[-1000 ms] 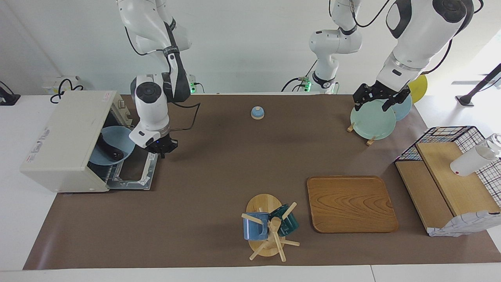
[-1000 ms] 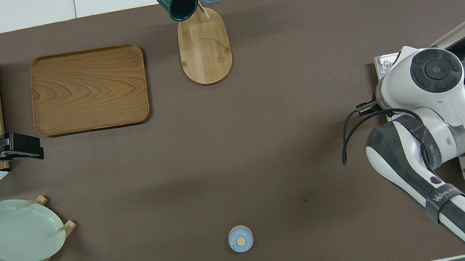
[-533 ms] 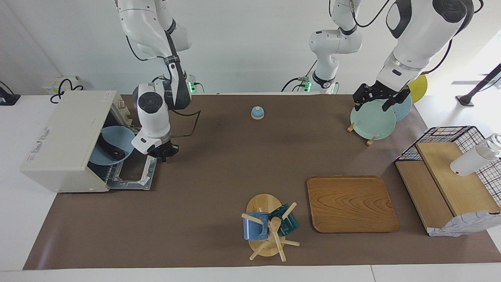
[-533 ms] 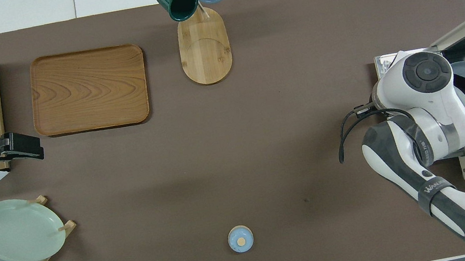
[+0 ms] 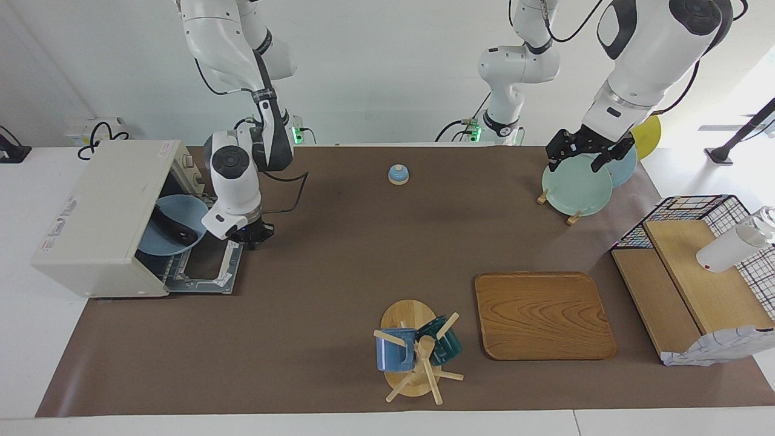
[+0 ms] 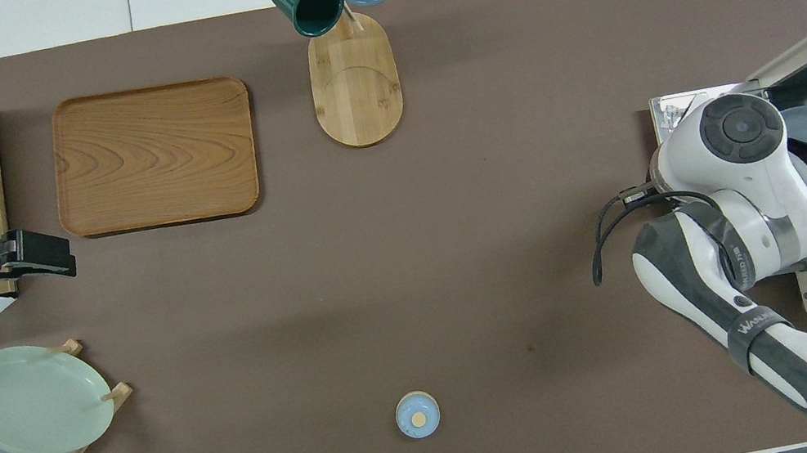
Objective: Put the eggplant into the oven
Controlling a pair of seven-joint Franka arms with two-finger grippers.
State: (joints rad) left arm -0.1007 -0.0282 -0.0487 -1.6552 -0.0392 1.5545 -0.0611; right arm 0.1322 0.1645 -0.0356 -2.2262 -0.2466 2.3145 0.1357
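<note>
**Operator:** At the right arm's end of the table, what have you got?

**Observer:** You have the oven [image 5: 100, 215] standing there with its drop-down door [image 5: 206, 266] lying flat on the brown mat [image 5: 339, 272]; inside, on the wire rack, sits a blue plate [image 5: 175, 227], and the eggplant [image 5: 172, 228] lies on that plate, dark and glossy, wholly within the oven's mouth.

**Operator:** And my right gripper?

**Observer:** Your right gripper [image 5: 253, 235] hangs just over the edge of the open door, at the corner nearer the robots; its fingertips are pressed together with nothing between them, and it stands clear of plate and eggplant; from overhead the arm's own white joint covers it, so you will not find it in that view.

**Operator:** The left one?

**Observer:** Your left gripper [image 5: 586, 151] waits high over the mat, between the wooden tray and the plate rack [image 5: 572, 213]; its fingers look spread apart, empty, though from this angle I would only say probably; overhead it shows beside the wooden tray [image 6: 154, 156].

**Operator:** Anything else on the mat?

**Observer:** You have a mug tree [image 5: 415, 357] with a blue mug [image 5: 393, 350] and a green mug [image 5: 445, 342] farthest from the robots; a small blue bell [image 5: 398, 174] on the robots' side; a wire basket with a wooden board [image 5: 702, 272] at the left arm's end.
</note>
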